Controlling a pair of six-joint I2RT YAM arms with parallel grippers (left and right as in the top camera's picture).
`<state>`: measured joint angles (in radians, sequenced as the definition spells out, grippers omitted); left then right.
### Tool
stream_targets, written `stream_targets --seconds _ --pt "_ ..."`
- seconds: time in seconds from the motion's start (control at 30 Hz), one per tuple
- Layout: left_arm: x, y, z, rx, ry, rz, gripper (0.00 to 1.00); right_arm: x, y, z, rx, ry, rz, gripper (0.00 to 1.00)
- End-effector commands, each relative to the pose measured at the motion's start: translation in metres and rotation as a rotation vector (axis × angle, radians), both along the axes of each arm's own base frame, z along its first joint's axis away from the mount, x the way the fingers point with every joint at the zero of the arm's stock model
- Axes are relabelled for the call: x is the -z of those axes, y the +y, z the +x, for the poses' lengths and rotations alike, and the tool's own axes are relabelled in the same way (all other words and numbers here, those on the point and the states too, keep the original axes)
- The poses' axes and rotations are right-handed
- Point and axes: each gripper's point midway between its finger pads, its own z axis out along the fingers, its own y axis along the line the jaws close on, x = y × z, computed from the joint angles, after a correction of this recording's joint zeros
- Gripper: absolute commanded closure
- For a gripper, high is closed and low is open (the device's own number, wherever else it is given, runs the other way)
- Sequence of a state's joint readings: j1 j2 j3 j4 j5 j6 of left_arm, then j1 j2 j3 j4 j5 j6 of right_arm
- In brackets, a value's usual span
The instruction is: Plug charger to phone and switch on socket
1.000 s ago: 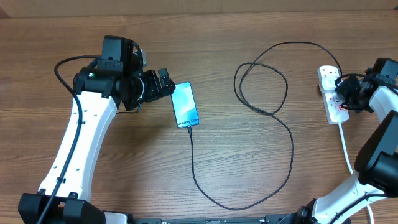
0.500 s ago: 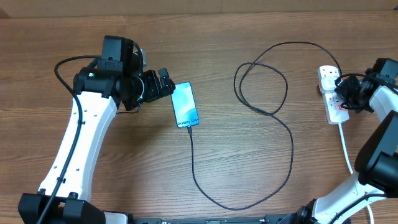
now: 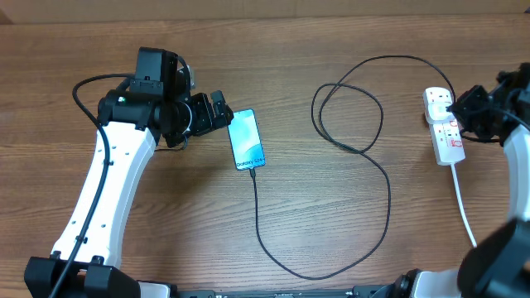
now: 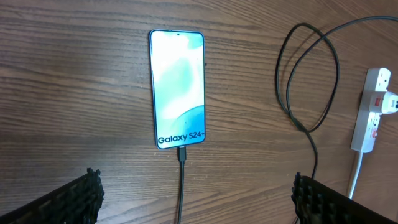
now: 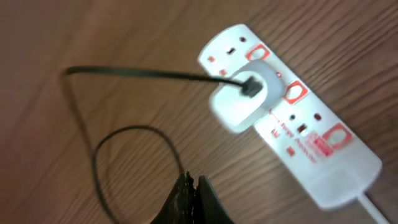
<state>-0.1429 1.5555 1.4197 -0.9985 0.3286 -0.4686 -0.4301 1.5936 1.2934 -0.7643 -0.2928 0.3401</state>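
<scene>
Phone (image 3: 248, 139) lies flat and screen up on the worktop (image 3: 298, 74), left of centre, long axis running roughly far edge to near edge, screen lit light blue with dark text at its near short end. Charger (image 3: 387, 194) connector tip sits in the port at that near short end, seen clearly in the left wrist view (image 4: 181, 154). From there the black cable runs toward the near edge, curves right, climbs back up the middle of the worktop, makes a loose loop toward the far edge and goes on right to the socket (image 3: 443, 126). Socket is a white strip with red marks, close to the right edge in the far half, its thick white cord (image 3: 462, 199) trailing toward the near edge. A white adapter (image 5: 242, 99) is plugged into the strip near its far end, with the black cable going into it. Switch positions cannot be told, the right wrist view is blurred. Right tool (image 3: 460, 106) is beside the far end of the strip, fingers pressed together (image 5: 189, 199) with nothing between them; whether it touches the strip cannot be told. Left tool (image 3: 222, 111) sits just left of the phone's far end, jaws spread wide, both fingers at the bottom corners of its wrist view (image 4: 81, 199), holding nothing, phone between and ahead of them.
</scene>
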Motion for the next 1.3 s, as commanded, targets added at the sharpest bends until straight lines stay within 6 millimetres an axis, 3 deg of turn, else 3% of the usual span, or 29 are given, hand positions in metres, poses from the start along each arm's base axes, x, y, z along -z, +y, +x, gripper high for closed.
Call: stream_targets --seconds 0.0,0.27,0.6,0.63,0.67,0.7,0.73,0.8,1.07,1.27 --pt "-0.005 -0.002 0.000 -0.004 -0.008 -0.010 0.00 -0.033 0.025 -0.005 -0.054 -0.051 -0.008 0.96" --pt "-0.001 -0.001 -0.007 0.009 0.021 0.001 0.00 -0.054 0.097 -0.042 -0.277 -0.010 -0.025 0.96" --pt "0.007 0.002 -0.029 0.100 0.079 0.044 0.00 -0.051 0.204 -0.099 -0.625 0.041 -0.028 0.96" --pt "0.008 0.002 -0.032 0.108 0.090 0.049 0.00 -0.050 0.216 -0.106 -0.668 0.041 -0.028 0.81" --pt "0.009 0.002 -0.035 0.119 0.098 0.052 0.00 -0.049 0.226 -0.113 -0.703 0.044 -0.027 0.52" --pt "0.010 0.001 -0.038 0.132 0.108 0.057 0.00 -0.047 0.237 -0.121 -0.741 0.048 -0.025 0.16" --pt "0.010 0.000 -0.041 0.145 0.112 0.061 0.00 -0.046 0.246 -0.128 -0.776 0.050 -0.024 0.00" --pt "0.011 -0.001 -0.045 0.175 0.117 0.076 0.00 -0.043 0.261 -0.142 -0.830 0.057 -0.035 0.00" --pt "0.015 -0.009 -0.067 0.257 0.086 0.135 0.00 -0.038 0.277 -0.177 -0.818 0.029 -0.160 0.00" --pt "0.021 -0.006 -0.110 0.267 -0.002 0.104 0.01 -0.033 0.294 -0.200 -0.902 -0.059 -0.136 0.00"
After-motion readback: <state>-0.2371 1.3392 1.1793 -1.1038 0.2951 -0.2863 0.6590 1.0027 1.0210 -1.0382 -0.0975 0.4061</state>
